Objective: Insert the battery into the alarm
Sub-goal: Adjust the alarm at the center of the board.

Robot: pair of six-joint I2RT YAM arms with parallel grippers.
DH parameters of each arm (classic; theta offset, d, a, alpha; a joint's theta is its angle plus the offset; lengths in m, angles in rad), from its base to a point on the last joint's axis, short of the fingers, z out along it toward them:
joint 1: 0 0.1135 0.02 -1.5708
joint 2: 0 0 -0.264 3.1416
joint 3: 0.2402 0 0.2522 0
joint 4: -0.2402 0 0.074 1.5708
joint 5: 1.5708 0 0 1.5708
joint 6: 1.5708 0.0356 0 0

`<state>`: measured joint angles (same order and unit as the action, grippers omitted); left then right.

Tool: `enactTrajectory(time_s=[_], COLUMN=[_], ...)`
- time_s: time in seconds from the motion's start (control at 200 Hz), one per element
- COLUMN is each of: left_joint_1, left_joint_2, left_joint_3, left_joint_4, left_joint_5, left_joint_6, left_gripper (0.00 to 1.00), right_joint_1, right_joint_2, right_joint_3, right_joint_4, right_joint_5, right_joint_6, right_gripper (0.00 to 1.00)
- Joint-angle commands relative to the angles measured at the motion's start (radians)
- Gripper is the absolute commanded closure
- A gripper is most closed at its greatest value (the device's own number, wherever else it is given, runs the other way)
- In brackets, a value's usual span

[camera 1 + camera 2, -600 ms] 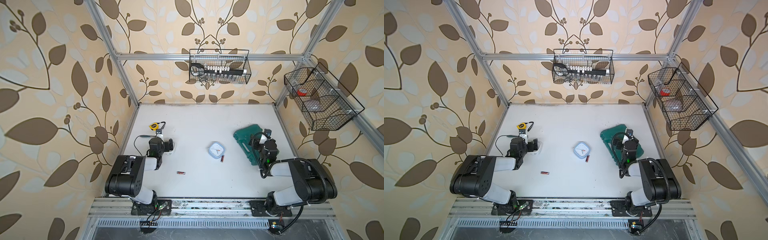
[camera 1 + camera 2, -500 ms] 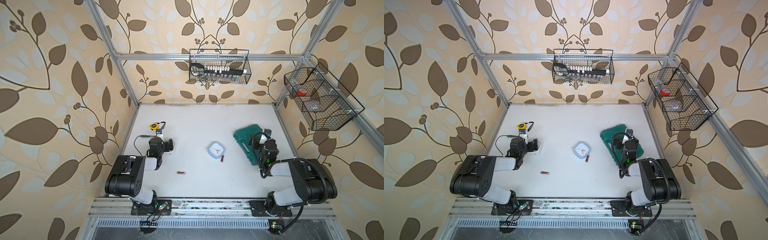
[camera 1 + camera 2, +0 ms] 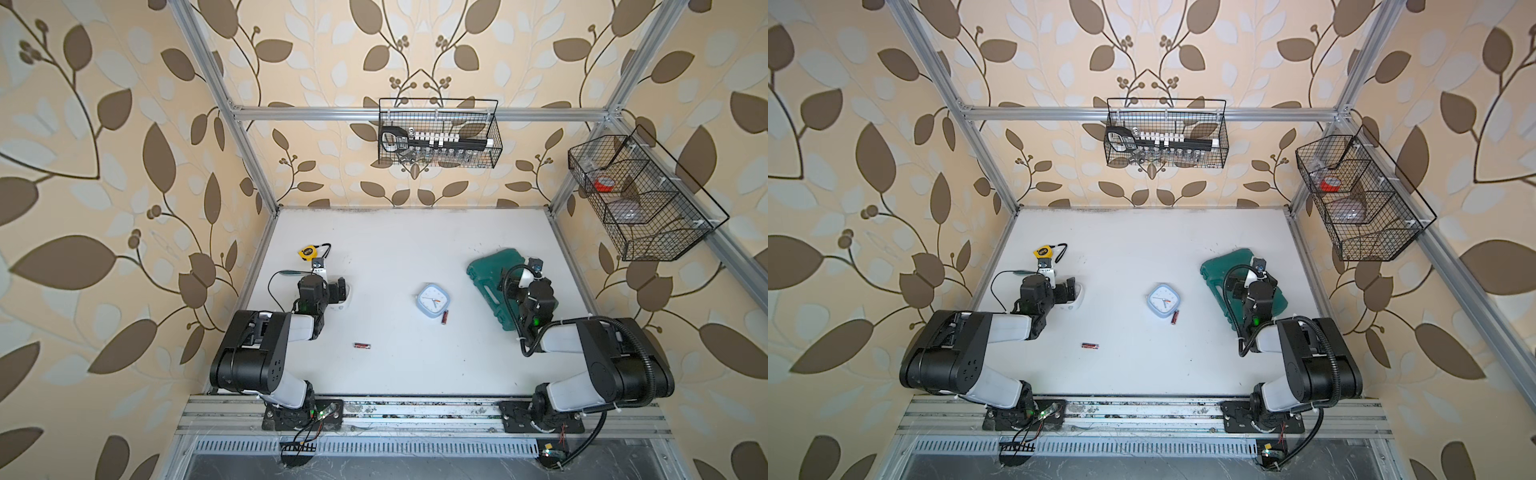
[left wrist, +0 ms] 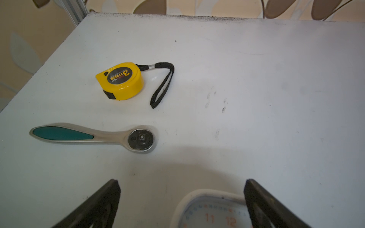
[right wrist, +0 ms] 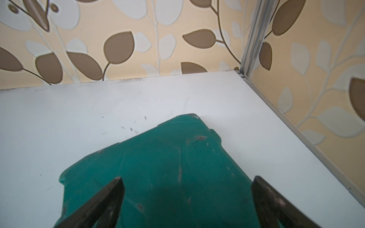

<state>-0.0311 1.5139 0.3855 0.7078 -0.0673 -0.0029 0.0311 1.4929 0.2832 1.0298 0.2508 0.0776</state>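
Battery (image 3: 361, 345) flat, long axis left-to-right; left end effector (image 4: 181, 182) and right end effector (image 5: 188, 179) both wide apart.

Pose check: left arm (image 3: 266, 345) folded back over its base, forearm reaching forward, wrist low. The left tool (image 4: 181, 180) has its jaws spread wide. The right arm (image 3: 602, 353) mirrors that fold. The right tool (image 5: 187, 178) also has its jaws spread wide, tips angled downward.

Under the left gripper (image 4: 181, 183), a clock (image 4: 213, 207); beyond it a ratchet (image 4: 90, 136), then a tape measure (image 4: 120, 81); under the right gripper (image 5: 187, 181), a case (image 5: 167, 158); between the grippers, the alarm (image 3: 433, 300) with a battery (image 3: 445, 317) just beside it; a spare battery (image 3: 361, 345) nearer the left gripper.
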Motion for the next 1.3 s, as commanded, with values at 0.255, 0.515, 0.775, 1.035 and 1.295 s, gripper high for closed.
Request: enactTrajectory(time_s=[0.255, 0.515, 0.775, 1.035, 1.295], left_joint_1=[-0.005, -0.134, -0.305, -0.352, -0.365], left_joint_2=[-0.226, -0.351, -0.382, -0.328, -0.307], left_joint_3=[0.076, 0.104, 0.179, 0.259, 0.265], left_joint_4=[-0.229, -0.339, -0.464, -0.638, -0.653], left_joint_5=[-0.02, -0.134, -0.102, 0.116, 0.307], left_joint_6=[0.009, -0.007, -0.249, -0.578, -0.746], left_gripper=[0.01, 0.01, 0.01, 0.01, 0.01], right_joint_1=[0.003, 0.029, 0.042, 0.043, 0.111], right_joint_2=[-0.175, -0.337, -0.406, -0.487, -0.493], right_joint_3=[0.003, 0.046, 0.191, 0.261, 0.222], right_joint_4=[-0.17, -0.374, -0.692, -0.896, -0.943], right_joint_5=[0.032, 0.09, -0.049, -0.355, -0.612], right_joint_6=[0.007, 0.103, 0.323, 0.356, 0.478], right_gripper=[0.0, 0.0, 0.0, 0.0, 0.0])
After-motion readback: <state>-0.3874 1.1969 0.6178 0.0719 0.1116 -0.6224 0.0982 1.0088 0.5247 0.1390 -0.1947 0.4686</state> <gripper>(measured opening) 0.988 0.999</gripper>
